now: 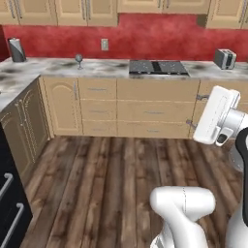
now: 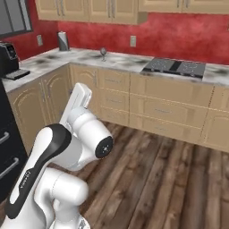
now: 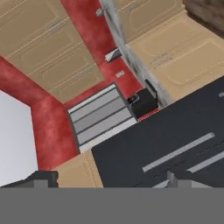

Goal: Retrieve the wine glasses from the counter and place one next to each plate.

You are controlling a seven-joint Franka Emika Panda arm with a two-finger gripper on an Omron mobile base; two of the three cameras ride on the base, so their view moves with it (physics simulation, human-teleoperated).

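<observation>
One small grey-blue wine glass [image 1: 79, 59] stands upright on the marble counter [image 1: 106, 69], left of the cooktop and near the red wall. It appears again in the right base view as the wine glass [image 2: 103, 53] on the counter [image 2: 80, 58]. My arm is folded up close to the base, far from the glass, with a stretch of wooden floor between them. In the hand view my gripper [image 3: 109, 181] is open, its fingertips [image 3: 43, 179] wide apart with nothing between them. It faces the corner with the coffee machine. The plates are out of view.
A black cooktop [image 1: 157, 67] sits in the counter, with a toaster [image 1: 224, 58] to its right. A steel canister [image 1: 17, 50] stands at the left corner, and a black coffee machine [image 2: 6, 58] on the side counter. A dark fridge front [image 3: 175, 140] is at the left. Wooden floor [image 1: 111, 179] lies ahead.
</observation>
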